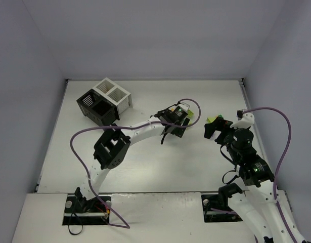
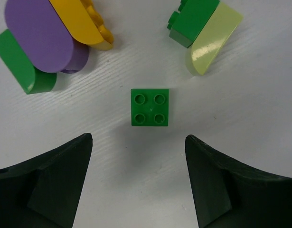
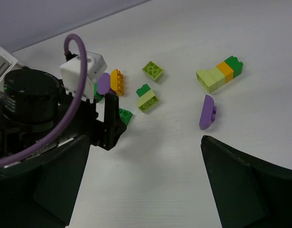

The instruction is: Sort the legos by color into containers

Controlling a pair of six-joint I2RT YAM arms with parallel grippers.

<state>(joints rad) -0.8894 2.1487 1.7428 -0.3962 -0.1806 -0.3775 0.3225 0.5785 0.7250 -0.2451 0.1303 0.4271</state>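
One small dark-green square plastic brick (image 2: 149,107), four studs up, is the piece in hand. It lies flat on the white bench (image 1: 145,167) about mid-bench, a little toward the far edge, and touches none of its neighbours.

The left gripper (image 2: 138,138) hangs over it with its black fingers (image 2: 65,180) spread wide and nothing held. In the wrist view the brick sits just ahead of the fingertips, not yet between them. I judge this to be the approach to a pick.

The next move calls for easing forward and down until the pads flank two opposite flat sides, then closing squarely so the brick does not twist out.

Close by lie a purple rounded plastic piece (image 2: 39,35), overlapping an orange-yellow curved brick (image 2: 81,21), and a dark-green block joined to a lime-green wedge (image 2: 202,33). The descent should stay clear of both.

The cluster of four slatted square bins, two black and two white (image 1: 122,104), stands well apart at the far-left corner — a long carry across the bench. Which bin takes green I cannot tell.

The right gripper (image 3: 145,142) hovers nearer the right edge, jaws wide and empty, with a purple curved piece (image 3: 207,112) and a lime, orange and green row of joined bricks (image 3: 219,75) ahead of it.
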